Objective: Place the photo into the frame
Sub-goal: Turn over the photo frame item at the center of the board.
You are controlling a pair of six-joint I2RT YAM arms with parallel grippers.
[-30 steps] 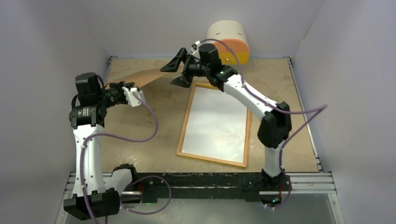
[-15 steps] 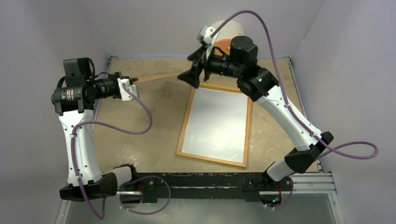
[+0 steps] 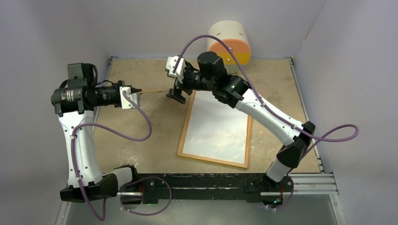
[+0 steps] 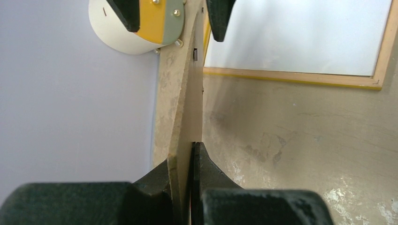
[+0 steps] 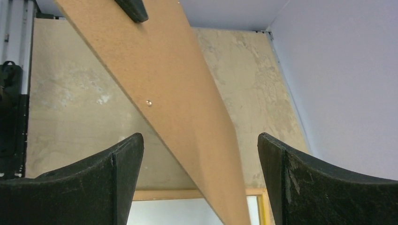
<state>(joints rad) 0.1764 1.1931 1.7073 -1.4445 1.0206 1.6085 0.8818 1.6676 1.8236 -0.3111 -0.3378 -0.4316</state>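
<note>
Across the whole floor of my cell runs the table (image 3: 141, 136), a flat beige top, mottled and scuffed. Near its middle lies the frame (image 3: 213, 160), a thin rectangle lying flat, pale wood rim upward, with a strip of bright yellow showing along its outer side in my left wrist view. Inside the rim sits the photo (image 3: 218, 122), a smooth plain white sheet filling the opening. No print shows, so I take this as its blank back.

Above the table, left of the frame's far end, a board (image 3: 152, 91) hangs on edge. It is thin, stiff, matt brown and finely speckled like pressed fibre. My left gripper (image 3: 136, 90) is clamped tight on one end of it. My right gripper (image 3: 177, 91) stands with jaws wide apart, straddling the other end, and I cannot tell whether either finger touches it. Behind, against the back wall, rests a small round-topped chest of drawers, cream with an orange and yellow face.
</note>
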